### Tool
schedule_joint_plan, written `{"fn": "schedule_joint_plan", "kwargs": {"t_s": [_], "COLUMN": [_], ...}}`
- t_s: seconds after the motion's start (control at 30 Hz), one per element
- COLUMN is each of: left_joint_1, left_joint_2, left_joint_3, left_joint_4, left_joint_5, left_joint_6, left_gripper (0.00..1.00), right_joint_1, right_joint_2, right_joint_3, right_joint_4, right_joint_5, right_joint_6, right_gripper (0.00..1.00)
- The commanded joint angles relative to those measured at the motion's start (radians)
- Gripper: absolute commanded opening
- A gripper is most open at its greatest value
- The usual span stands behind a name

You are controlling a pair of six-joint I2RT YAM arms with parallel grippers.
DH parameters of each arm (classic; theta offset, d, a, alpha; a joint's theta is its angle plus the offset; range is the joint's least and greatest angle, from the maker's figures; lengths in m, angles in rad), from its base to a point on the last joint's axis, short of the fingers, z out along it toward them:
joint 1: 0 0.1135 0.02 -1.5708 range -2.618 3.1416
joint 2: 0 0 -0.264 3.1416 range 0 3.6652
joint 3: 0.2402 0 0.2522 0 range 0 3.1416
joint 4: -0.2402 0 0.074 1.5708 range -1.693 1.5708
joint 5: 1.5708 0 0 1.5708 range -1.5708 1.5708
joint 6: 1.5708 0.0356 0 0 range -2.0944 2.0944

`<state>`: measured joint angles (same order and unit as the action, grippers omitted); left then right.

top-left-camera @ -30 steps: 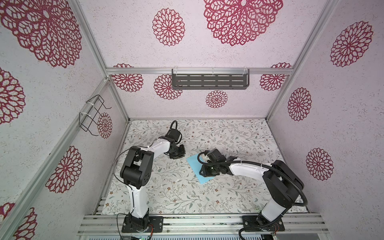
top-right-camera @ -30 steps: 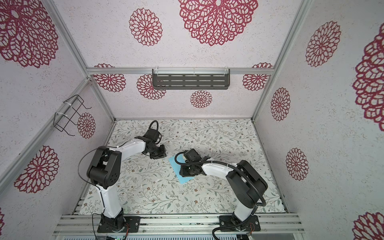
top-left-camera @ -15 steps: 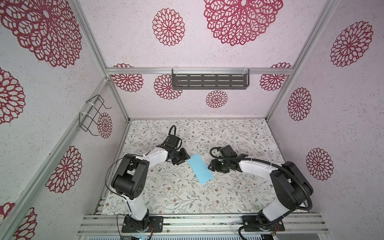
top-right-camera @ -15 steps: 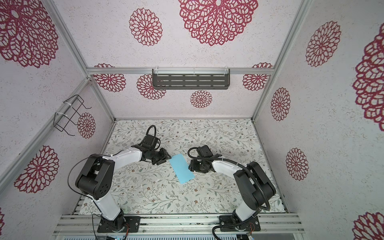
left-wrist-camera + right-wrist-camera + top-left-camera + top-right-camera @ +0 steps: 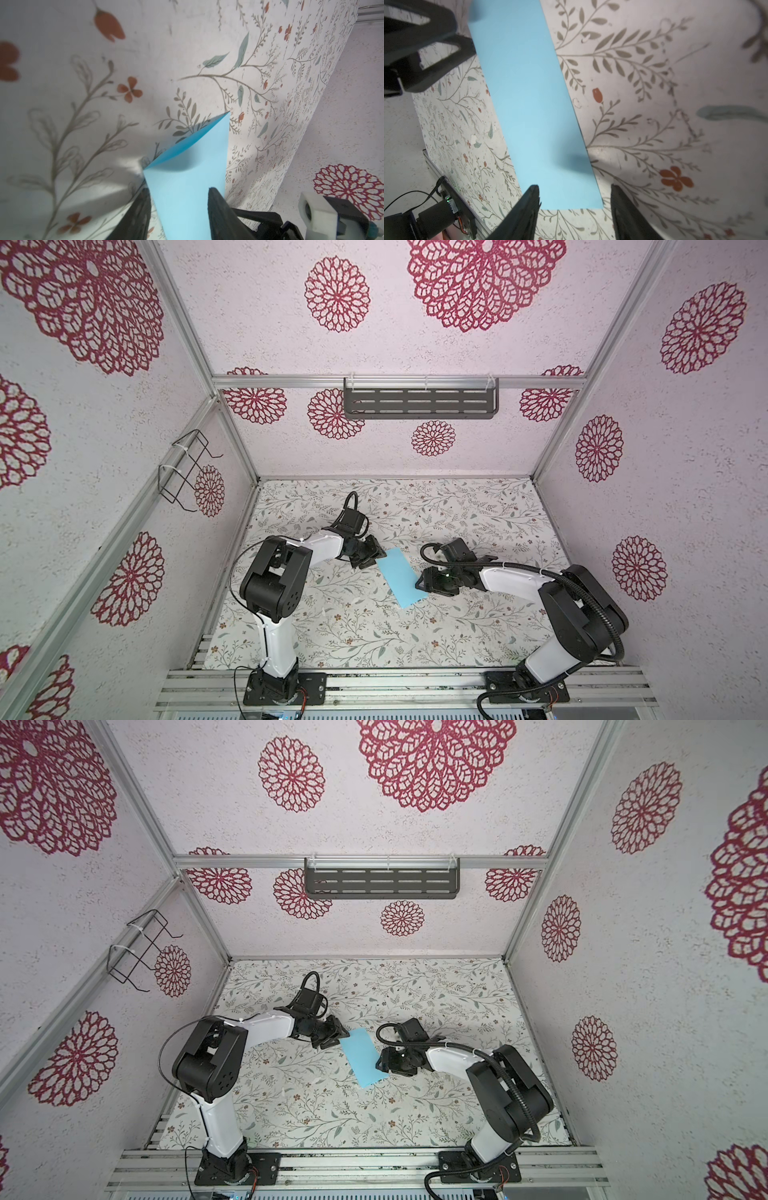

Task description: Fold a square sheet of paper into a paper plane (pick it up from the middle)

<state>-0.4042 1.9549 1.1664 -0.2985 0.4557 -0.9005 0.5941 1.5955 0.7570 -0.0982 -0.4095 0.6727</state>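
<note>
The square sheet of paper (image 5: 401, 578) (image 5: 365, 1058) lies on the floral table as a light-blue strip, folded in half, running diagonally between the two arms. My left gripper (image 5: 376, 562) (image 5: 337, 1038) is open at the strip's far left end. In the left wrist view its gripper (image 5: 178, 190) straddles the paper (image 5: 187, 180), whose top layer lifts a little at the far corner. My right gripper (image 5: 420, 585) (image 5: 380, 1064) stands open at the strip's right edge. In the right wrist view its gripper (image 5: 574, 187) frames the paper's (image 5: 529, 104) near end without touching it. No paper plane shows.
A dark slotted shelf (image 5: 419, 402) hangs on the back wall and a wire basket (image 5: 185, 470) on the left wall. Small white scraps (image 5: 326, 611) lie on the table in front of the paper. An aluminium rail (image 5: 395, 680) runs along the front edge.
The right gripper pulled back to the right off the paper and opened wider. The left gripper moved in to the paper's far end and opened. The paper now shows as a narrow strip.
</note>
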Motion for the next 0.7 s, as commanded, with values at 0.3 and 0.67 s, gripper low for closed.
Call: {"fn": "schedule_joint_plan", "kwargs": {"t_s": [0.3, 0.67], "left_joint_1": [-0.006, -0.055], "left_joint_2": [0.145, -0.045], "left_joint_3": [0.225, 0.075], "left_joint_4": [-0.106, 0.011], "left_joint_5": [0.02, 0.05], "left_joint_6": [0.113, 0.005], "left_gripper": [0.46, 0.28], "right_joint_1": [0.008, -0.056], "right_joint_2": [-0.077, -0.157], "right_joint_3": [-0.178, -0.252], "right_joint_4": [0.321, 0.427], "right_joint_5": [-0.127, -0.126], "right_joint_6": [0.264, 0.284], "right_gripper": [0.59, 0.68]}}
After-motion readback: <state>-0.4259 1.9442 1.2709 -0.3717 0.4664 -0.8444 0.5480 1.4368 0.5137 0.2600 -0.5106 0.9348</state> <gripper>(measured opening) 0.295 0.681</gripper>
